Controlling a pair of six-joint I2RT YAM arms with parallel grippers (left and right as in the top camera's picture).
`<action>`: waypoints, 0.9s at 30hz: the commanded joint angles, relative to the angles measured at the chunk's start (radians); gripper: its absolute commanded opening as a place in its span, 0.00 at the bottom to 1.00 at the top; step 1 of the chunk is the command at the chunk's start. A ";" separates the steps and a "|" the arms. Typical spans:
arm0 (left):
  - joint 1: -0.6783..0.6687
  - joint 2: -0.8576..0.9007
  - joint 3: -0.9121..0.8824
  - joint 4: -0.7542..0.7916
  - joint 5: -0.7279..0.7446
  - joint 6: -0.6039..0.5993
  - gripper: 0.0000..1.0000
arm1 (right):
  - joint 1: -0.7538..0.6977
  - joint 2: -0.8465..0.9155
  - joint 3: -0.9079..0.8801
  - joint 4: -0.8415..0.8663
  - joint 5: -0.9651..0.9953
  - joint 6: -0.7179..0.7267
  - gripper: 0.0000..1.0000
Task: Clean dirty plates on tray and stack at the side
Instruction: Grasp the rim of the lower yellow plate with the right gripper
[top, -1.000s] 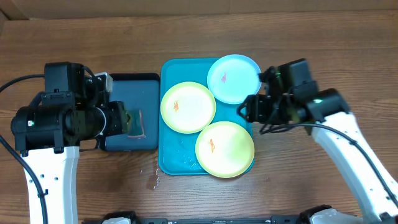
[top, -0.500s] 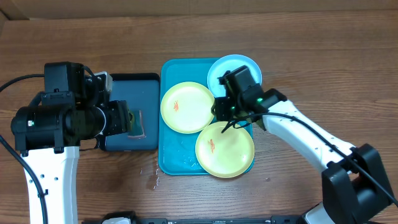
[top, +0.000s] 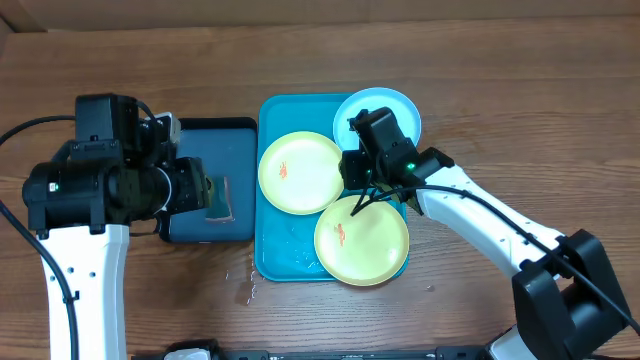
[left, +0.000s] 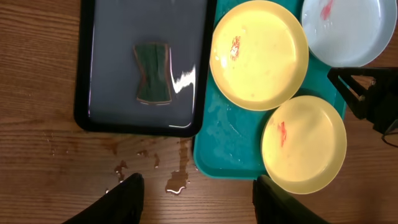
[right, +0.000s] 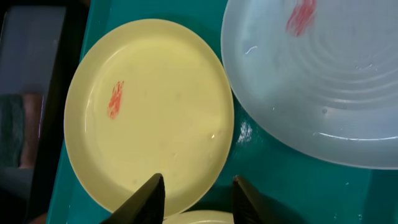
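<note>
Plate pick-up is in hand: the right gripper (right: 198, 196), fingers spread and empty, hovers over the right rim of the far-left yellow plate (right: 149, 106) on the tray (top: 270, 250) and must next descend and pinch it; the left gripper (left: 202, 202) hangs spread above the sponge (left: 153, 71).

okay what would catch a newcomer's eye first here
A bright turquoise rectangular plastic tray mid-table carries three round plastic plates, two pale yellow and one light blue, all smeared orange-red. The right pincer hovers open over them; a green sponge lies in the dark tray alongside.
</note>
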 joint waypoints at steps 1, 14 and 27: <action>-0.007 0.006 -0.011 0.000 -0.018 -0.013 0.57 | 0.000 0.003 -0.040 0.044 0.025 0.004 0.36; -0.007 0.006 -0.011 0.000 -0.036 -0.014 0.52 | 0.000 0.037 -0.089 0.145 0.031 0.005 0.31; -0.007 0.006 -0.011 0.012 -0.069 -0.013 0.52 | 0.000 0.081 -0.089 0.181 0.032 0.005 0.17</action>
